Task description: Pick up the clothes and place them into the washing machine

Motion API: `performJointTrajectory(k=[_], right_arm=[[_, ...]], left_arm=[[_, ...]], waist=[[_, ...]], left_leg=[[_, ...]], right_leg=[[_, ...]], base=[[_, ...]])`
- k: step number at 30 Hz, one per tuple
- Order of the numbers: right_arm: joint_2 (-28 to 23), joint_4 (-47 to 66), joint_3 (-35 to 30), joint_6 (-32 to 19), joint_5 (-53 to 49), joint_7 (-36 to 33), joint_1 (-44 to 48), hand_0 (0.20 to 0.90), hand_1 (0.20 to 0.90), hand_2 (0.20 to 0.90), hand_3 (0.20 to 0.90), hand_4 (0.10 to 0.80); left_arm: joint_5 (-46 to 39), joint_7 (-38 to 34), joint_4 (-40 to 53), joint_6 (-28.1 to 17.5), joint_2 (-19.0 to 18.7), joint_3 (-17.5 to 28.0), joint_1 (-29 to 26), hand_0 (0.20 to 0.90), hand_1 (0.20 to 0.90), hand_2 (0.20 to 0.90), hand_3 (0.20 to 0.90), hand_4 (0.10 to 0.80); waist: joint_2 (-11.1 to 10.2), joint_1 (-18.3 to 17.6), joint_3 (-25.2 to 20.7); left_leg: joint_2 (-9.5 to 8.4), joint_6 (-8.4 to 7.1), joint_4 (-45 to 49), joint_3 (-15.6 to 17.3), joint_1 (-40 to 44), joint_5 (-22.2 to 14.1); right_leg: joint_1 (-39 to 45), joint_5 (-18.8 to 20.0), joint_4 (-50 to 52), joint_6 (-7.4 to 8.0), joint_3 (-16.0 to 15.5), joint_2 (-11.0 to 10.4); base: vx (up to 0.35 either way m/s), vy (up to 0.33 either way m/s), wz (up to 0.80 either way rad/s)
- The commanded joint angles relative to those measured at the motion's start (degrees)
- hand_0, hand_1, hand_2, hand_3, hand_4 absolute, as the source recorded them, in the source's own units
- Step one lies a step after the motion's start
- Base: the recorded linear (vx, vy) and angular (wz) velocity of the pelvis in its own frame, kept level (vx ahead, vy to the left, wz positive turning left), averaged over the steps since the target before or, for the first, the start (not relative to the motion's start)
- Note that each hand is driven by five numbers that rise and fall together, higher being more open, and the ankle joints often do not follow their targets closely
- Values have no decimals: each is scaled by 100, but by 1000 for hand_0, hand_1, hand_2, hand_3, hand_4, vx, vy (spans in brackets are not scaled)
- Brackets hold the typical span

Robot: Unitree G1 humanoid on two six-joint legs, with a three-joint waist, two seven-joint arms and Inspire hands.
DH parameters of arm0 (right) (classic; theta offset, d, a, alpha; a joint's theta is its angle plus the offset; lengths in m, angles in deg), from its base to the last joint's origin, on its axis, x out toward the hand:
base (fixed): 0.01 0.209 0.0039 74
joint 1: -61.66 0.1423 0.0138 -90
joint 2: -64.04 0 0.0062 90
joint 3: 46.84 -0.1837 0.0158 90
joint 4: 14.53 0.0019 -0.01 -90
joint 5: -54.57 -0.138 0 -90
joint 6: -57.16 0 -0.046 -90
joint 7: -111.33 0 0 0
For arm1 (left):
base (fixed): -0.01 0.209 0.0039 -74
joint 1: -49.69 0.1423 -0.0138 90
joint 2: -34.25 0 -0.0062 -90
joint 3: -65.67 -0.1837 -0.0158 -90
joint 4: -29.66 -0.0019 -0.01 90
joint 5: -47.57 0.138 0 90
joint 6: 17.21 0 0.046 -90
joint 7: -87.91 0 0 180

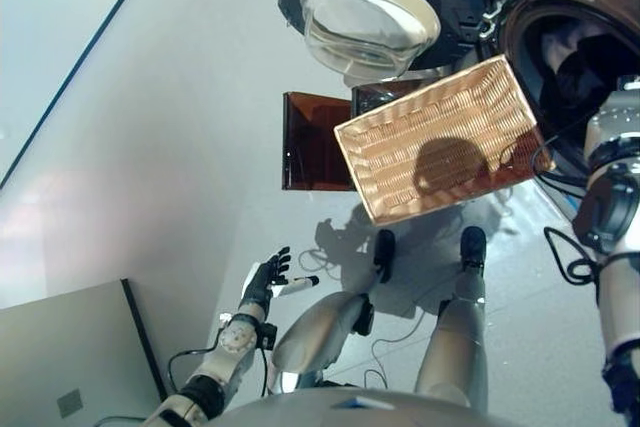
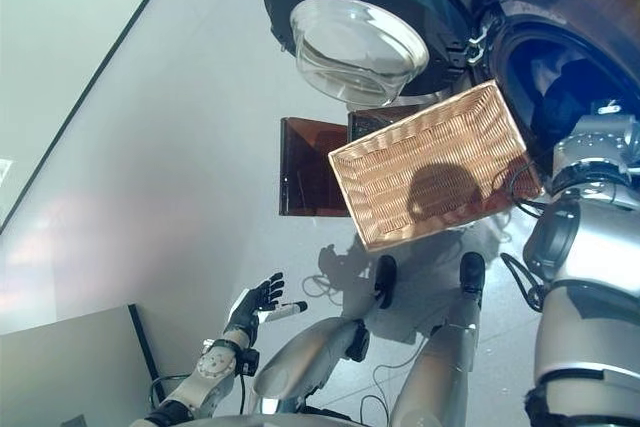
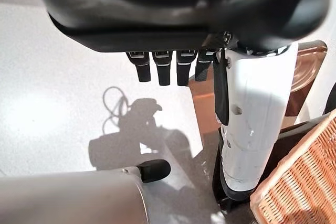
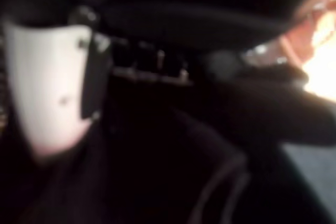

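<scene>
**Right arm reached into washer drum, basket empty**

One washing machine (image 1: 560, 77) is seen at the upper right, its round door (image 1: 370, 7) swung wide open toward the left, the glass bowl of the door facing the camera. Dark clothes (image 1: 585, 67) are seen inside the drum opening (bundled, so no long axis or pointing direction can be made out; whether it is one piece or more cannot be told). One wicker basket (image 1: 400, 162) is set in front of the machine, rectangular, its long axis running diagonally from lower left up toward the drum mouth, and nothing is seen inside it. One brown translucent box (image 1: 315, 142) is placed just beside the basket's left end.

The right arm is extended up into the drum opening, with the hand hidden there in the head views. In the right wrist view the right hand (image 4: 58, 82) is shown in darkness with dark fabric past it (very blurred); its fingers are nearly closed, but whether on cloth cannot be told.

The left hand (image 1: 268, 275) is held low over the floor at the lower left, fingers straight and spread, nothing held or touched.
</scene>
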Motion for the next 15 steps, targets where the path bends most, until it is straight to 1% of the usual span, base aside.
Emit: performJointTrajectory(k=[1,3,7,11,15], right_arm=[[-1341,1319,770,-964,260,-100,958,200,200,200,200,300],[-1389,1325,772,-974,292,-128,959,200,200,200,200,300],[-1585,1198,969,-818,441,-122,1072,200,200,200,200,300],[-1630,1082,1053,-816,446,-153,1160,200,200,200,200,300],[-1673,1027,1126,-875,598,-431,1244,200,200,200,200,300]], left_arm=[[-82,-225,72,-146,-240,-194,131,900,900,900,900,800],[-91,-241,103,-163,-248,-180,123,900,900,900,900,800],[-135,-258,229,-219,-304,-167,108,900,900,900,900,800],[-145,-285,250,-231,-313,-167,101,900,900,900,900,800],[-142,-345,269,-233,-338,-129,115,900,900,900,900,800]], waist=[[161,-79,-373],[180,-94,-363],[181,-119,-369],[184,-139,-374],[188,-153,-405]], left_leg=[[40,-532,-49,-212,-121,-89],[29,-538,-49,-218,-134,-85],[14,-544,-49,-209,-168,-83],[9,-542,-49,-181,-182,-84],[7,-538,-49,-153,-182,-91]], right_leg=[[-143,-1073,996,-301,-173,211],[-165,-1079,1010,-309,-171,210],[-230,-1080,1039,-320,-153,192],[-266,-1073,1051,-323,-131,190],[-285,-1072,1055,-327,-110,188]], base=[[8,4,7],[4,5,3],[0,0,0],[6,12,-4],[4,19,-5]])
